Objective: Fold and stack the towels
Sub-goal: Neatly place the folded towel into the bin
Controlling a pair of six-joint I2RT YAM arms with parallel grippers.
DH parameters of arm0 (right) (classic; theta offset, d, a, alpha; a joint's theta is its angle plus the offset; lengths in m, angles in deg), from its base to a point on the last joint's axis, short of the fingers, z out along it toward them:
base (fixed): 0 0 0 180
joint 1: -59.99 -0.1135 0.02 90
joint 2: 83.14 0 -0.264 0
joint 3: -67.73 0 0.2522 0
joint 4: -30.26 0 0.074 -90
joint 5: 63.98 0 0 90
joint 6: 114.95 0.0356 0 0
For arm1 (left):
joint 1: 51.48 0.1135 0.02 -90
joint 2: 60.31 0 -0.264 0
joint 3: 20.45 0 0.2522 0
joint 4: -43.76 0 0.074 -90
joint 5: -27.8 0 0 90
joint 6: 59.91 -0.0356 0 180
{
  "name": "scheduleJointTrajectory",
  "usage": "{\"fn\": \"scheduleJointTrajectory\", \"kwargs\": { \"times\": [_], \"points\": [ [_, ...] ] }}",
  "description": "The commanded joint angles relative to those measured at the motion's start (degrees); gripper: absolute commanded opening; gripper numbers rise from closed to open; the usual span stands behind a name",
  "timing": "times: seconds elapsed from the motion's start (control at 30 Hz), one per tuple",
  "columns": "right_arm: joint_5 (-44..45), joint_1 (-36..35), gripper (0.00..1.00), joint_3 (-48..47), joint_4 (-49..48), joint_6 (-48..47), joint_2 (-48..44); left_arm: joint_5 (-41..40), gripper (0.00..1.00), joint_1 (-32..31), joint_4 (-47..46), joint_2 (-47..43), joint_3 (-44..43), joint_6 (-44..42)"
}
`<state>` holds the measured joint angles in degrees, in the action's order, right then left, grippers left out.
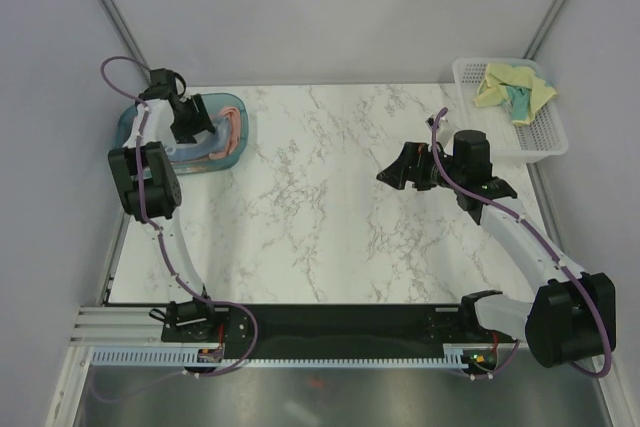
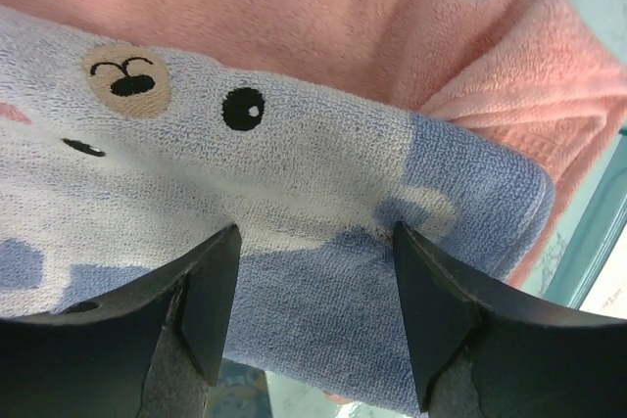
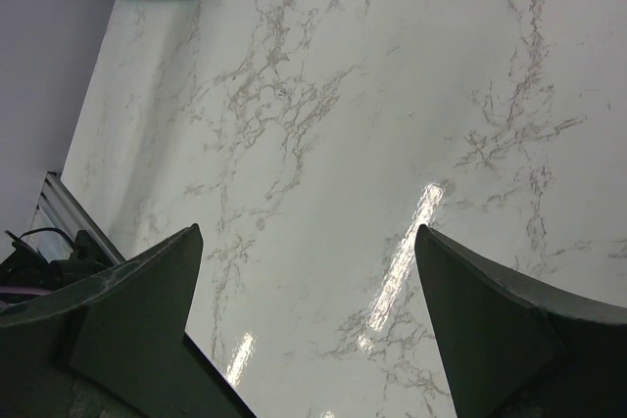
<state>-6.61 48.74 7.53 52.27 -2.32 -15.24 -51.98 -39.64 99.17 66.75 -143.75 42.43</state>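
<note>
As far as can be judged, stands about two thirds done. Finds the light blue towel (image 2: 294, 173) folded and laid on the salmon-pink towel (image 2: 343, 17), both inside the teal tray (image 1: 240, 107) at the far left of the table (image 1: 320, 197). Finds the pale yellow towel (image 1: 505, 82) crumpled in the white basket (image 1: 545, 137) at the far right, neither folded nor stacked. Hovers with the left gripper (image 2: 313, 242) at the blue towel's near edge, fingers moderately apart, clamping nothing; cannot tell whether touching. Hangs with the right gripper (image 3: 304, 232) spread wide over the marble, well apart from the basket, holding nothing.

From the left wrist alone, reveals an embroidered animal face (image 2: 127, 80) on the blue cloth and pink pile beyond its folded corner. From above alone, gives the yellow towel and basket. From the right wrist, offers only the tray far off.
</note>
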Motion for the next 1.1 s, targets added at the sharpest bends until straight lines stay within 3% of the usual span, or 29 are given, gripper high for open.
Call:
{"fn": "scheduleJointTrajectory", "kwargs": {
  "times": [0.0, 0.13, 0.4, 0.87, 1.07],
  "points": [
    [0.3, 0.3, 0.98, -1.4, -0.9, -0.9, -1.6, 1.4, 0.70, -1.5, -1.6, -4.2, 1.8, 2.3],
    [0.2, 0.3, 0.98, -1.3, -1.0, -0.9, -1.4, 4.2, 0.70, -2.2, -2.7, -4.3, 1.0, 3.4],
    [0.3, 0.3, 0.98, -1.1, -1.6, -0.8, -1.0, -1.3, 0.70, -4.1, -2.6, -7.0, 5.0, 3.9],
    [0.1, 0.3, 0.98, -1.0, -2.4, -0.3, -0.7, -2.9, 0.70, -5.9, -3.3, -9.0, 10.7, 3.7],
    [1.5, 0.3, 0.98, -2.1, -1.8, 0.0, -2.2, -1.5, 0.72, -6.3, -3.0, -10.9, 8.1, 3.7]
  ]
}}
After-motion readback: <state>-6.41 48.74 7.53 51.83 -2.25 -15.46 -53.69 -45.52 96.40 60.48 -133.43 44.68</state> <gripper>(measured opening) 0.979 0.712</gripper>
